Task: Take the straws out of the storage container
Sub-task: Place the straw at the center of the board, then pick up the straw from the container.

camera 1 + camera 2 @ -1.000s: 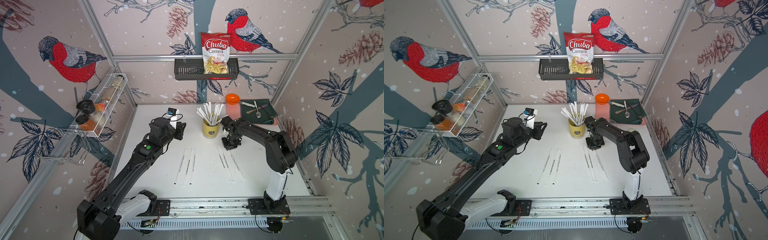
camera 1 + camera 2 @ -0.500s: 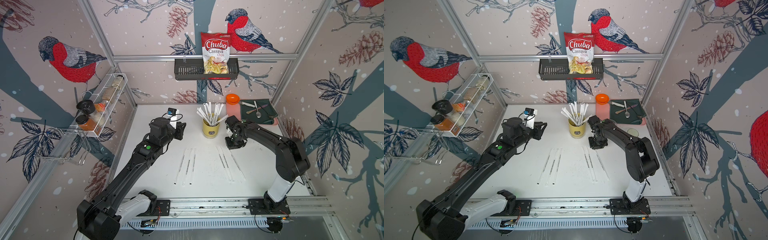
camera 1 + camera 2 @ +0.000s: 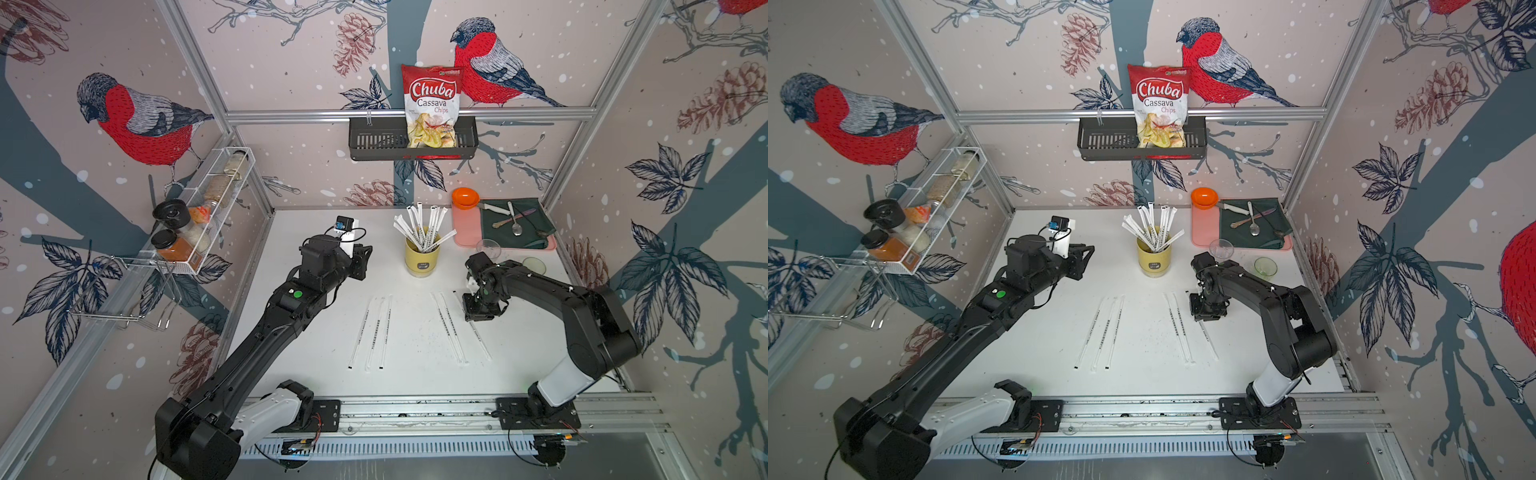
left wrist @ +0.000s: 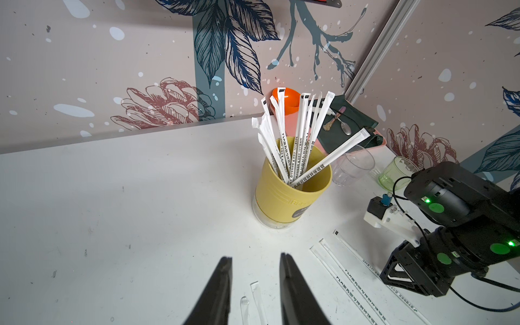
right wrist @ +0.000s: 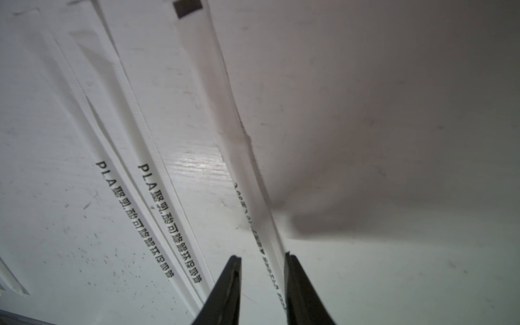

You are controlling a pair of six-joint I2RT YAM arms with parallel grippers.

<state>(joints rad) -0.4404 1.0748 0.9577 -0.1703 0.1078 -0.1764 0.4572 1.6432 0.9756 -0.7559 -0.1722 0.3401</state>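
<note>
The right gripper [image 3: 478,311] has swung away from the pale yellow cylindrical plastic cup [image 3: 422,261] and down to the white table [image 3: 415,374] in front of it. Its jaws stand narrowly parted around 1 white paper-wrapped straw [image 5: 247,157] that lies flat and touches 1 jaw. 5 more straws [image 3: 376,328] lie in front of the cup, and the rest [image 3: 422,226] stand inside it. The left gripper [image 4: 256,260], left of the cup, hangs partly open and empty.
</note>
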